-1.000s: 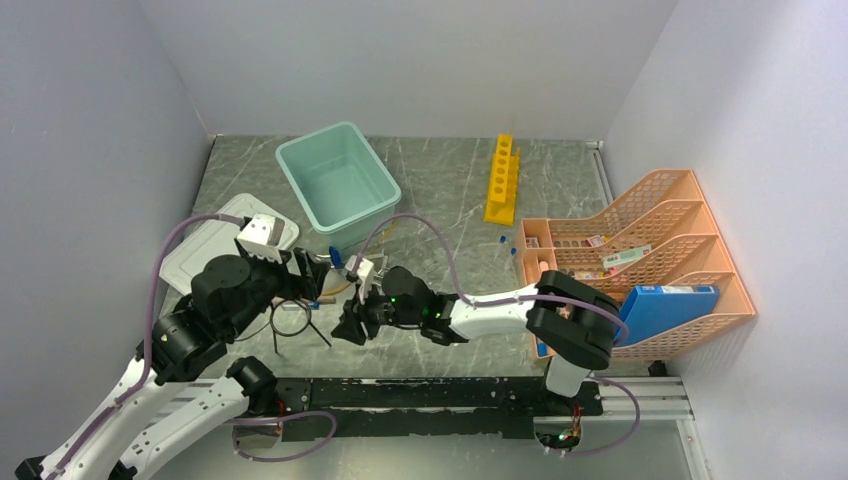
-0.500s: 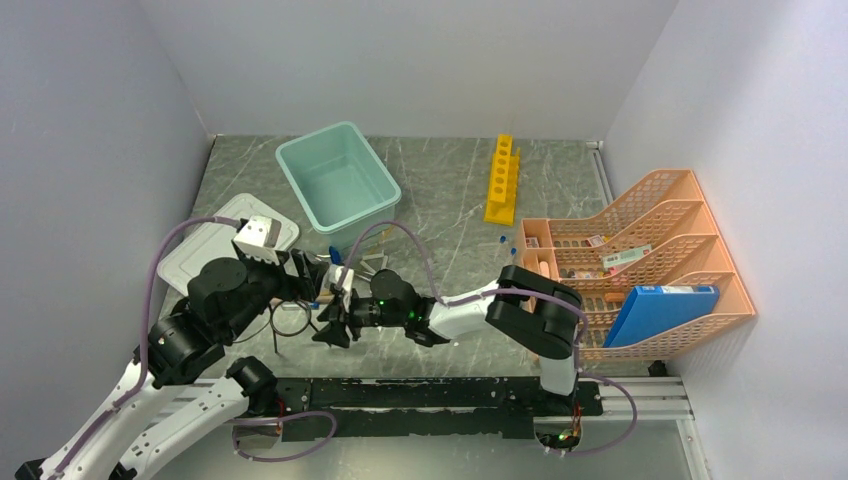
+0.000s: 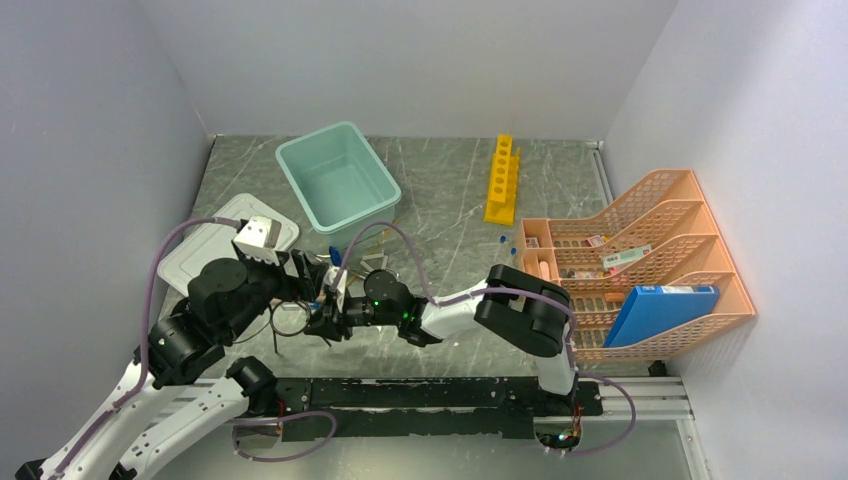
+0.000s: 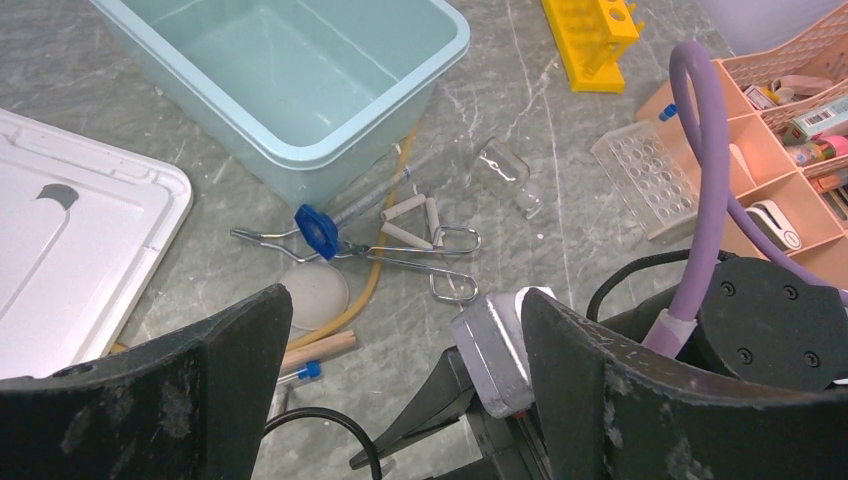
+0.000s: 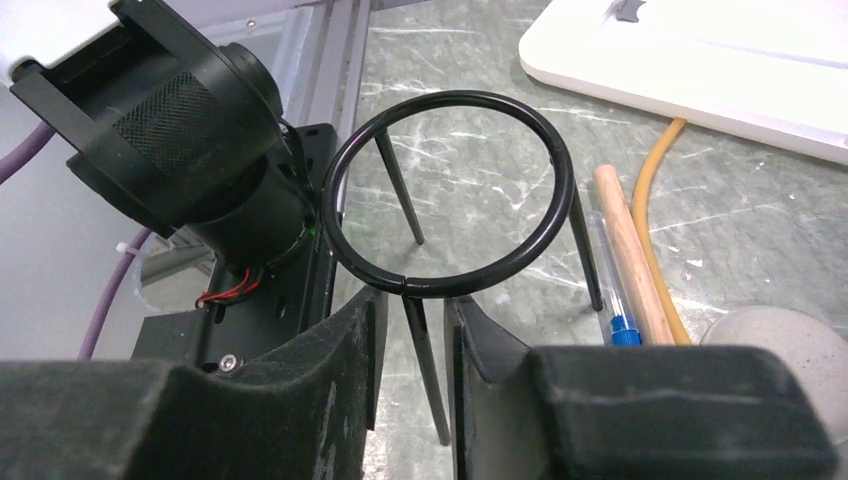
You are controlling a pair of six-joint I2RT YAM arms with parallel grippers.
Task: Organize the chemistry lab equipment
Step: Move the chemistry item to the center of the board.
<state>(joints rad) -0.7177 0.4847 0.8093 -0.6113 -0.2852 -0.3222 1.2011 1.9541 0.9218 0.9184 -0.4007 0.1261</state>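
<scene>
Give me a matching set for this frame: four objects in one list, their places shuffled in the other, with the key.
Objects
1. black ring stand
2. yellow rack
3. blue box
4. white lid

Places
A. flat on the table, left of the teal tub
B. in the orange organiser
C. between the fingers of the right tool
D. toward the back of the table

Pairs: 1-C, 2-D, 3-B, 4-A

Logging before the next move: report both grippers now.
Left gripper: open, holding nothing.
Right gripper: partly open, straddling a leg of the ring stand, not yet clamped.
</scene>
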